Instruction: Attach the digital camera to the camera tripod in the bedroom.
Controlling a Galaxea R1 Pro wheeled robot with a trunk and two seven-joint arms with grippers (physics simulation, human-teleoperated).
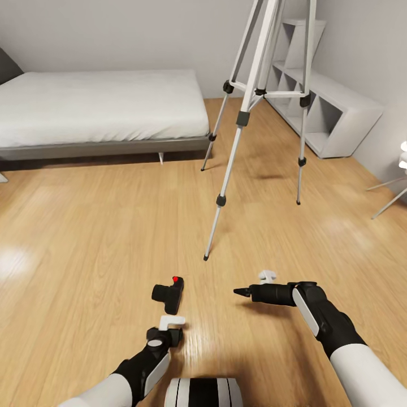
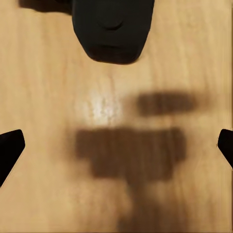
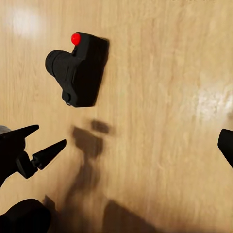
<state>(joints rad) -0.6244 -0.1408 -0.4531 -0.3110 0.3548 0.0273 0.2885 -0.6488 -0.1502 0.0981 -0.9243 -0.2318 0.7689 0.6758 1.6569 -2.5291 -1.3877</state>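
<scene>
left gripper (image 1: 169, 326) spread wide | digital camera (image 1: 168, 294) just ahead (floor) | right gripper (image 1: 244, 292) unclear

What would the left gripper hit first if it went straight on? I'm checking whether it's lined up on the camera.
Probably the bare floor. The left gripper points down at wood, jaws wide open, with the camera just off that line. Depth is hard to judge.

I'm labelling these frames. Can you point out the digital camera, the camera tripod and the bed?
digital camera (image 1: 169, 295): head view, on its black body.
camera tripod (image 1: 242, 118): head view, black joint on the front leg.
bed (image 1: 102, 104): head view, on the white mattress.
</scene>
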